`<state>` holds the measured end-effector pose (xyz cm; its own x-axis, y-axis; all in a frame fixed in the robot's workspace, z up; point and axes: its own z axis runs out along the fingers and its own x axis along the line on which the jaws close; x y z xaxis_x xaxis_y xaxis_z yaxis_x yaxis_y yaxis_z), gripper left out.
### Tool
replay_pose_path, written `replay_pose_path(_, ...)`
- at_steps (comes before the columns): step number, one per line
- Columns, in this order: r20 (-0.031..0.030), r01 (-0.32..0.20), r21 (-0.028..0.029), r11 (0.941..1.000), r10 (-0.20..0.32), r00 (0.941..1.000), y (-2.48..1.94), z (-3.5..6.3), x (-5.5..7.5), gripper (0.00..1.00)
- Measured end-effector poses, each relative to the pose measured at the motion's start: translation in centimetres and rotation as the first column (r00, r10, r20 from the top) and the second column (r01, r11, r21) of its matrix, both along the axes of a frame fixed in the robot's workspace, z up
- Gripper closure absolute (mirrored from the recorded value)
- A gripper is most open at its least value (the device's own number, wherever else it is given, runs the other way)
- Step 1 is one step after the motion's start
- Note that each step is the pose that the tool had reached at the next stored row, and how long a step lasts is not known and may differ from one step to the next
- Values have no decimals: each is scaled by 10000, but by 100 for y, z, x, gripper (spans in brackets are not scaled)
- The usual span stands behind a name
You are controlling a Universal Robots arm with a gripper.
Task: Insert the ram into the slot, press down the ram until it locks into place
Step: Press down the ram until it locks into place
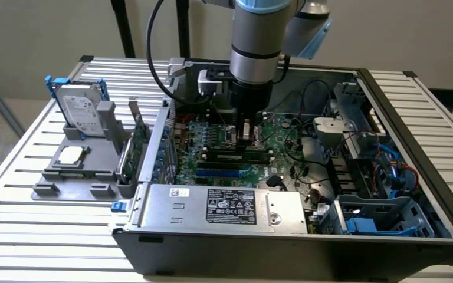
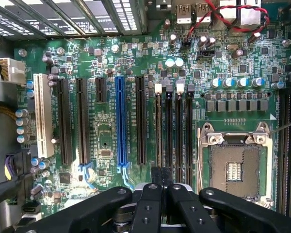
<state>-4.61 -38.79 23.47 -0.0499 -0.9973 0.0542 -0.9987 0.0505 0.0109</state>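
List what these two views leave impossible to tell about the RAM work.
- Fingertip contact: in the wrist view the gripper ends among the memory slots; any contact with the RAM there is unclear.
- Slot under the tool: in the exterior view the arm covers it.
- Slot end clips: too small in the exterior view.

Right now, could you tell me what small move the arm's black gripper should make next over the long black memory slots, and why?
Probably a slow, short descent, straight down. In the wrist view the black gripper sits over one end of the four parallel long black memory slots, beside the square metal processor socket; it is shut and holds nothing.
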Motion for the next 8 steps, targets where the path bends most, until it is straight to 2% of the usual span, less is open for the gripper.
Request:
replay_pose_path(5,-4,-2,-16,10000,2,10000,3,-85,-21,89)
replay_pose_path(8,-3,0,-8,10000,0,10000,3,-94,-23,89)
